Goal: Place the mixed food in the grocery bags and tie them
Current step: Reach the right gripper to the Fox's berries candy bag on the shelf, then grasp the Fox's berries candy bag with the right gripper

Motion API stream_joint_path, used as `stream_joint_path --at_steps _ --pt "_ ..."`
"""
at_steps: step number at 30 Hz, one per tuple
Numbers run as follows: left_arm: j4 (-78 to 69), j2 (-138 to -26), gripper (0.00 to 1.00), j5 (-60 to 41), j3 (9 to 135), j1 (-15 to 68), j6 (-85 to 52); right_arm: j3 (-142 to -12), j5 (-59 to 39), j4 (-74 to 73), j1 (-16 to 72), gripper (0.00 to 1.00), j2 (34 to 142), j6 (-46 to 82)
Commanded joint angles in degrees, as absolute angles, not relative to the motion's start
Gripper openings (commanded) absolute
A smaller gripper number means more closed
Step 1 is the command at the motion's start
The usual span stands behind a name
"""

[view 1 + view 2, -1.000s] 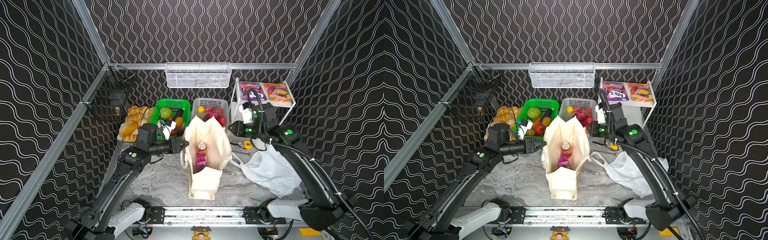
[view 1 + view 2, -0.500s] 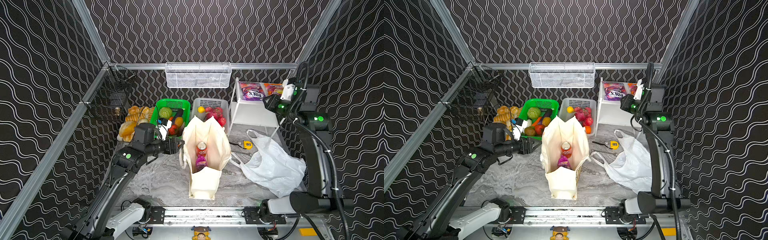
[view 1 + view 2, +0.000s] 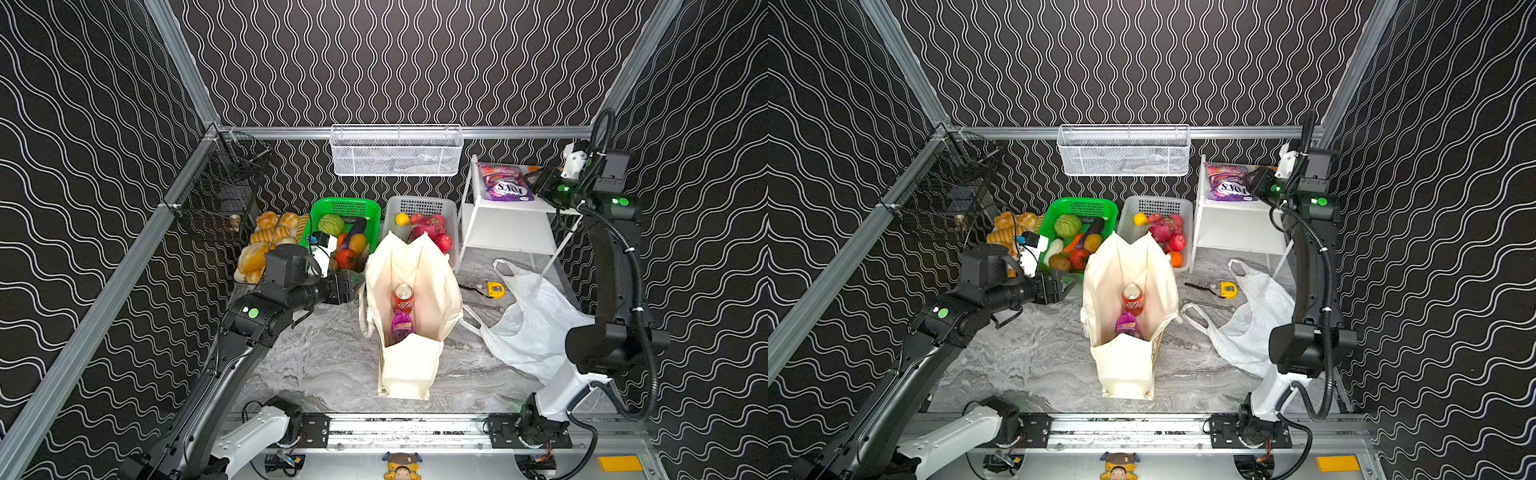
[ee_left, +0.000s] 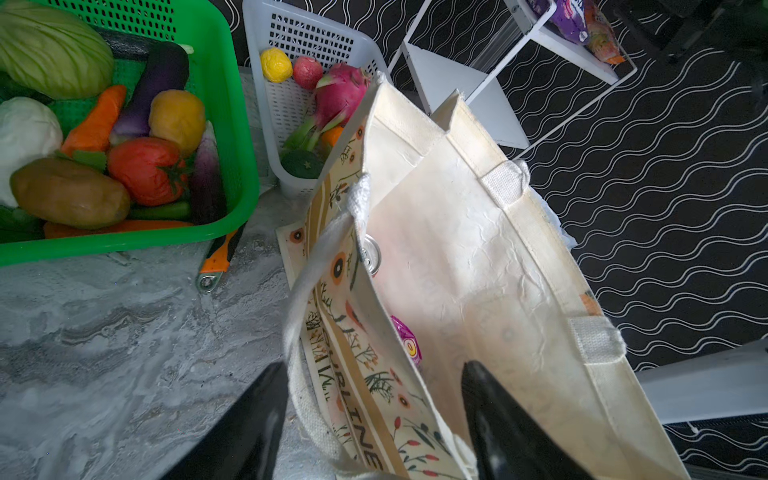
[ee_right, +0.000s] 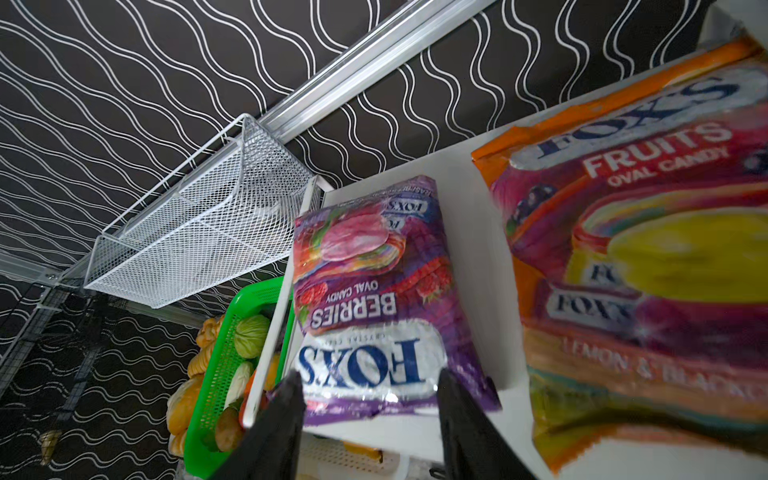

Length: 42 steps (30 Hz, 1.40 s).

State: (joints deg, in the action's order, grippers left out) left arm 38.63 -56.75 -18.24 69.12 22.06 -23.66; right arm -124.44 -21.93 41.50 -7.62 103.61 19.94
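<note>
The cream tote (image 3: 432, 291) (image 3: 1158, 286) stands open mid-table with a red soda can (image 3: 403, 296) (image 3: 1132, 298) and a purple packet (image 3: 401, 326) (image 3: 1127, 326) inside. My left gripper (image 3: 357, 286) (image 4: 372, 365) is open and straddles the tote's printed left wall and handle. My right gripper (image 3: 534, 180) (image 5: 368, 374) hangs open just over the near edge of a purple candy packet (image 5: 374, 291) (image 3: 1227, 187) on the white shelf, beside an orange candy packet (image 5: 644, 249). The white plastic bag (image 3: 532, 320) lies crumpled at the right. Cabbage (image 4: 50, 50), tomato (image 4: 145, 170), potato (image 4: 70, 193) and a yellow-orange vegetable (image 4: 176, 118) fill the green basket (image 4: 232, 124).
A white basket (image 3: 453, 208) of fruit sits behind the tote, with bread rolls (image 3: 266, 237) left of the green basket. A wire basket (image 3: 395, 149) hangs on the back wall and a black rack (image 3: 224, 195) on the left wall. A tape measure (image 3: 495, 289) and a knife (image 4: 220, 257) lie on the table.
My right arm swung from the tote's right rim up to the shelf, and its jaws widened. My left gripper stayed by the tote's left side and opened wider.
</note>
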Motion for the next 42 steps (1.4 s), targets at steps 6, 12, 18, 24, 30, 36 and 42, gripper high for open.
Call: stream_joint_path --at_steps 6,12,18,24,30,36,42 --pt "38.27 -56.60 0.72 -18.38 70.30 21.97 -22.50 -133.36 -22.71 43.90 -7.73 0.59 112.74 18.16" --pt "38.00 -56.78 0.72 -19.42 70.76 21.97 -23.01 -129.80 -24.39 41.85 -7.65 0.64 112.38 19.02" --pt "36.92 -56.46 0.72 -21.33 70.25 21.97 -23.91 -131.89 -26.02 44.89 -7.65 0.69 113.94 17.21" --pt "36.68 -55.59 0.72 -21.91 69.46 21.98 -24.25 -129.66 -27.67 44.81 -7.65 0.72 113.40 17.14" --pt "37.64 -55.04 0.72 -21.67 69.90 21.97 -23.92 -129.73 -31.34 43.53 -7.64 0.51 113.87 18.49" --pt "36.47 -54.62 0.66 -22.23 68.49 21.98 -24.77 -129.24 -30.74 42.02 -7.69 0.09 111.13 20.37" --pt "36.56 -55.08 0.67 -22.03 68.78 21.97 -25.31 -125.20 -30.90 38.67 -7.45 0.00 104.56 20.93"
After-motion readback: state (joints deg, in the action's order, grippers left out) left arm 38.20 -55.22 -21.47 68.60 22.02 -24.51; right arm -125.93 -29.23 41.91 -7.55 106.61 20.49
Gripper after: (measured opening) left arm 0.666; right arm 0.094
